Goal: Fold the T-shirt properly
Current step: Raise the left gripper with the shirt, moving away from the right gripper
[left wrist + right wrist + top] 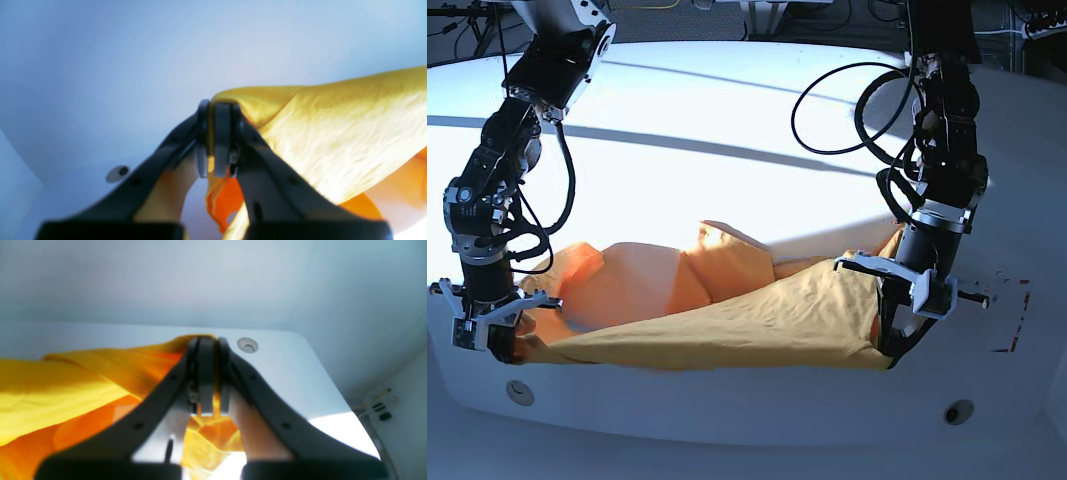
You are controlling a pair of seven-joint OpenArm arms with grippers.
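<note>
Orange-yellow T-shirt (727,310) is held up over the white table (727,130). Left end effector (889,348) and right end effector (502,345) each pinch one corner — stretching an edge taut, probably for a fold.

The orange-yellow T-shirt (727,310) hangs across the lower middle of the base view, rumpled and partly folded over itself. Its near edge is stretched taut from lower left to lower right, with bunched folds behind.

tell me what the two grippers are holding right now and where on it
Both hold the T-shirt: the left gripper and the right gripper are each shut on an opposite end of its near edge, stretched between them.
</note>
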